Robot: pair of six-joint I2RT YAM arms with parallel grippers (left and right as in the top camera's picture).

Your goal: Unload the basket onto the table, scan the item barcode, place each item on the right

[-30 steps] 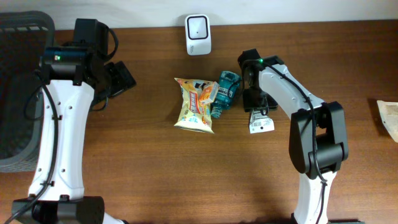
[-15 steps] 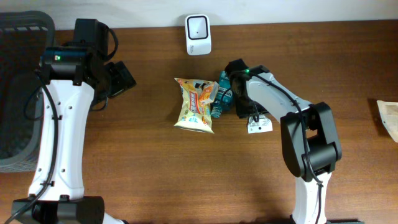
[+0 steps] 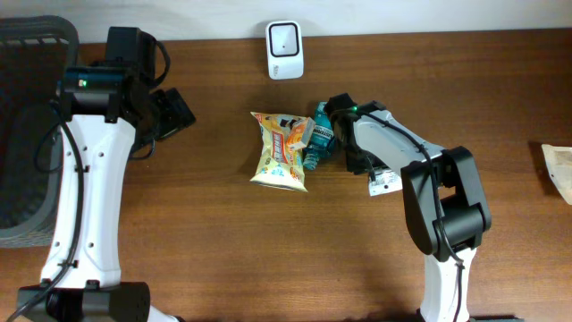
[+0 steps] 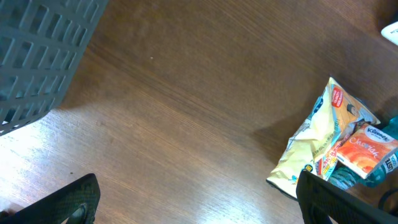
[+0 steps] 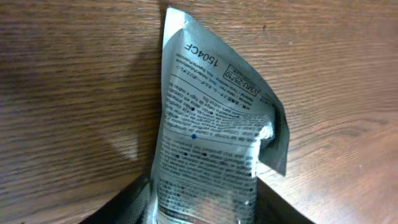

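- Brown wooden surface (image 3: pixel 223 250) with goods near its middle. The step in hand looks like the pick-up: one item is gripped but has not yet been shown to the reader.
- Grey mesh basket (image 3: pixel 18 134) stands at the 9 o'clock edge. Nothing shows inside the part in view, though the left arm covers some of it.
- Left hand (image 3: pixel 170 112) hovers near the basket at about 10 o'clock, its fingers spread wide with nothing between them.
- Right hand (image 3: pixel 368 165) is just past centre, toward 3 o'clock. It is pinching the lower end of a silver packet (image 5: pixel 211 124), which lies on the wood.
- Yellow snack bag (image 3: pixel 281 152) lies at the centre, with a teal bottle (image 3: pixel 320 136) touching it on its 3 o'clock side. Both lie loose, in no container.
- White scanner (image 3: pixel 284 49) sits at 12 o'clock, well apart from the packet.
- Next, the packet likely needs carrying toward 12 o'clock and turning so that its barcode faces the scanner window. The wrist view shows only fine print and a lot code, so the barcode may be on the hidden part.
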